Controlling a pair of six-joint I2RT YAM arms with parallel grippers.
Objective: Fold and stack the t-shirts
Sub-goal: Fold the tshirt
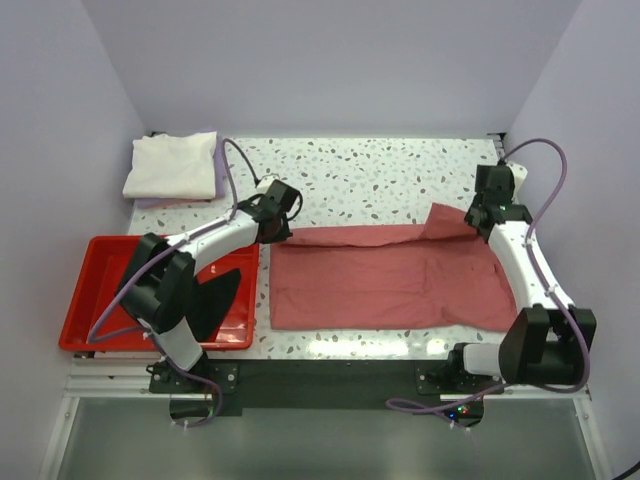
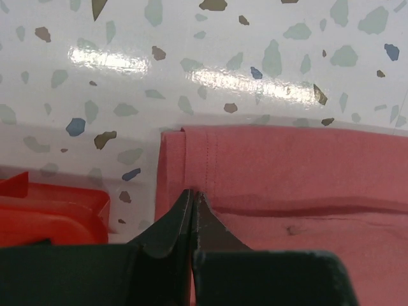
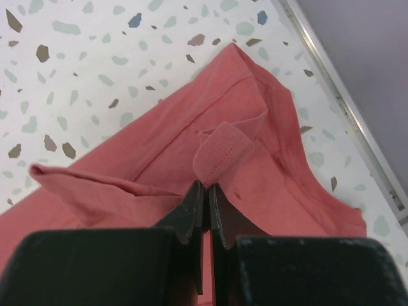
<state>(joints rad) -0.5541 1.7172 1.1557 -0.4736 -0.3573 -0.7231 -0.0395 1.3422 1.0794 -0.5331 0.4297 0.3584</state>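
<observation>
Dusty-red soft cloth t-shirt (image 1: 390,285) lay flat at middle of counter (image 1: 380,180). Left gripper (image 2: 193,194) jaws together at far-left hem, hold on cloth unconfirmed. Right gripper (image 3: 207,188) clamped raised far-right corner. Risk: shallow left pinch could slip, skewing fold.

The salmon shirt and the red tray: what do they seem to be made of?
The salmon shirt looks like soft, matte knit cloth: it creases, folds over itself and shows stitched hems. The red tray looks like rigid, glossy plastic, probably moulded, with a raised rim.
</observation>
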